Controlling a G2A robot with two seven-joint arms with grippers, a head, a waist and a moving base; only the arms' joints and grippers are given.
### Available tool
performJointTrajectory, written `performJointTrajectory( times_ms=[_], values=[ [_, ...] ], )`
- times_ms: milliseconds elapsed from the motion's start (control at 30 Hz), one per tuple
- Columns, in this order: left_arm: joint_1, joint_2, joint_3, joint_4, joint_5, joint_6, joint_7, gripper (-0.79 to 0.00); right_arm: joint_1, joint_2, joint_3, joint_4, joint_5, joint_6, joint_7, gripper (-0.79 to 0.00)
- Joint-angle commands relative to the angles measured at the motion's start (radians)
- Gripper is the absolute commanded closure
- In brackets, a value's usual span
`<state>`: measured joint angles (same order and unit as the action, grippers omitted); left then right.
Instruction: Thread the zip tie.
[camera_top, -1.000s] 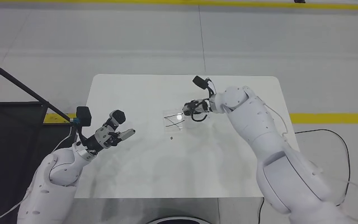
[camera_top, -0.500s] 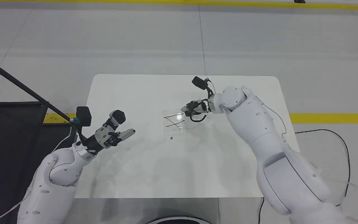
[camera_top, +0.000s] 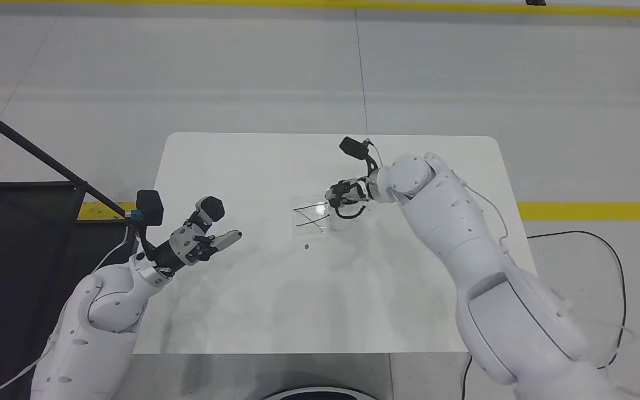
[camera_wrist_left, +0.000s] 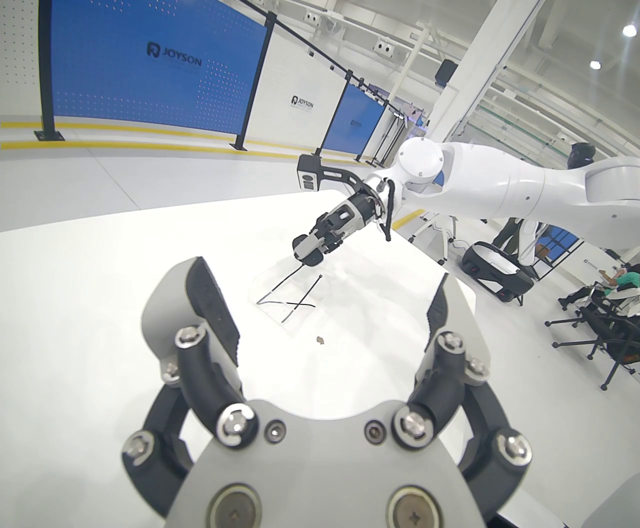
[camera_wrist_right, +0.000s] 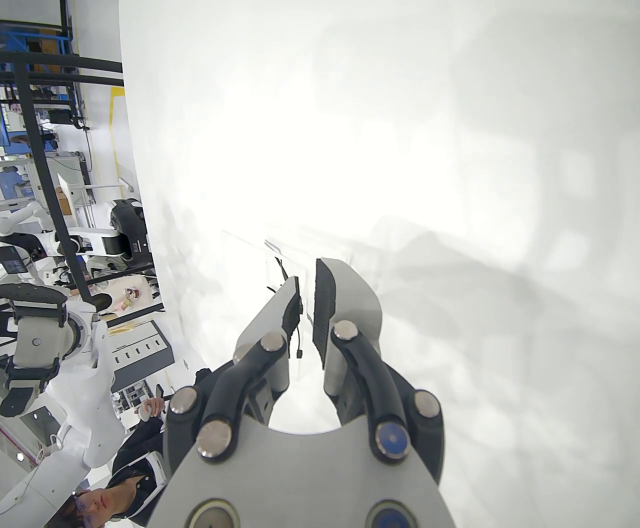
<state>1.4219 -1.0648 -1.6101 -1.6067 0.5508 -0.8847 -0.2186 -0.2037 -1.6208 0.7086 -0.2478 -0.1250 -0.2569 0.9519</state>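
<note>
White tabletop (camera_top: 400, 290): right gripper (camera_top: 333, 195), fingers slightly apart and empty, near the thin black plastic zip ties (camera_wrist_left: 280, 285); left gripper (camera_top: 226, 224) well apart, fingers spread.

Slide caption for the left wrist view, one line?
Open left gripper hovers over the white table; across it, the right gripper is slightly open near the black zip ties.

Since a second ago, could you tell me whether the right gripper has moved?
Yes, slightly: judged against the table, the right gripper has edged toward its left side.
</note>
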Motion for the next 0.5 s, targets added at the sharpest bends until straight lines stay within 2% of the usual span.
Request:
performJointTrajectory(
  times_ms=[0, 233, 467],
  values=[
    [0.000, 0.000, 0.000, 0.000, 0.000, 0.000, 0.000, -0.785, -0.001, 0.000, 0.003, 0.000, -0.002, -0.003, -0.002, -0.120],
    [0.000, 0.000, 0.000, 0.000, 0.000, 0.000, 0.000, -0.785, -0.007, 0.002, 0.011, -0.003, -0.010, -0.024, -0.015, -0.132],
    [0.000, 0.000, 0.000, 0.000, 0.000, 0.000, 0.000, -0.785, -0.020, 0.016, 0.033, -0.005, -0.004, -0.092, -0.052, -0.185]
  ],
)
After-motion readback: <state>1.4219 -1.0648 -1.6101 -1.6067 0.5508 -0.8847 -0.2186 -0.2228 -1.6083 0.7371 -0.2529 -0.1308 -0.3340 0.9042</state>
